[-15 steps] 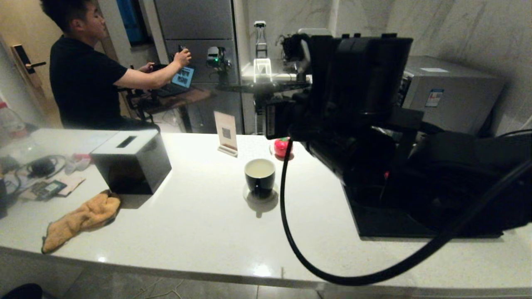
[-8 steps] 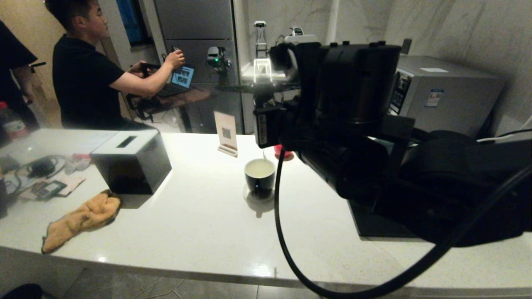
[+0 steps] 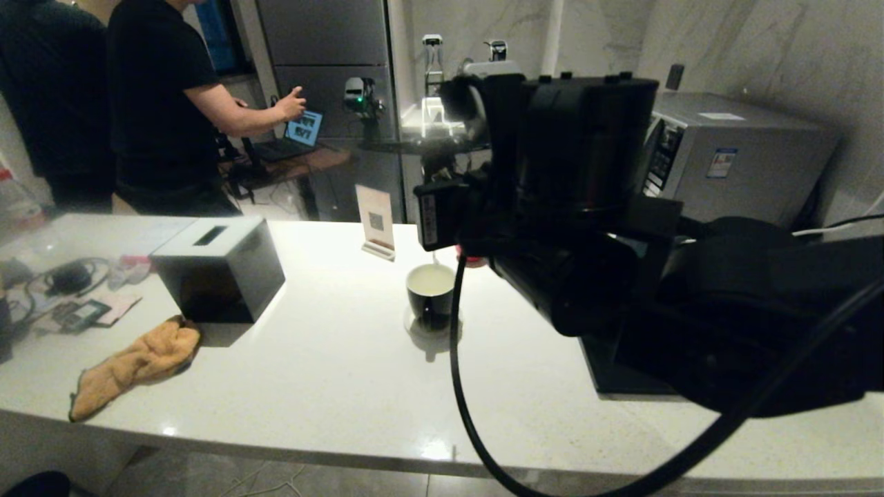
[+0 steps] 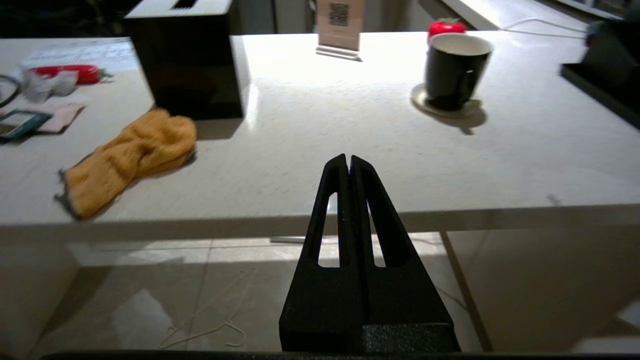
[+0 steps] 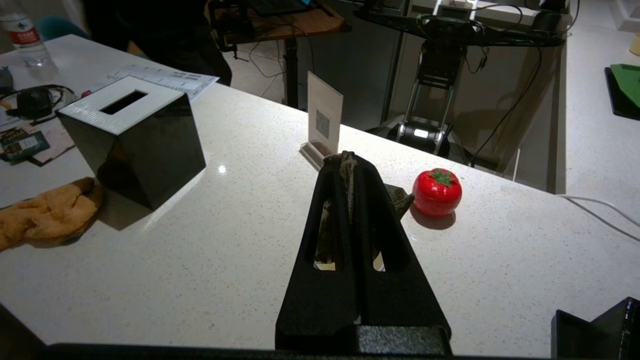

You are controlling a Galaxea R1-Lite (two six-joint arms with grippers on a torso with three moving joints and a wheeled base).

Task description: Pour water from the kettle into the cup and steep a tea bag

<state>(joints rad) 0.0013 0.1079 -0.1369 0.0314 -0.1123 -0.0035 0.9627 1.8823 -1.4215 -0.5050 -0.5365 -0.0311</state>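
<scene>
The cup (image 3: 431, 293), black outside and white inside, stands on a pale coaster at mid-table and holds pale water (image 3: 431, 278). It also shows in the left wrist view as the cup (image 4: 455, 70). My right gripper (image 5: 348, 159) is shut on a dark greenish tea bag (image 5: 347, 175) and hangs over the table beside the cup's place. In the head view my right arm's bulk blocks the fingers. My left gripper (image 4: 349, 159) is shut and empty, raised before the table's front edge. The kettle is out of view.
A black tissue box (image 3: 217, 269) and an orange cloth (image 3: 138, 362) lie at the left. A QR sign (image 3: 376, 221) and a red tomato-shaped piece (image 5: 436, 191) stand behind the cup. A black tray (image 3: 621, 376) lies under my right arm. Two people stand behind the table at far left.
My right arm has swung left and nearer the cup, now covering the red piece in the head view. The man at the back has stood up and another person has come in.
</scene>
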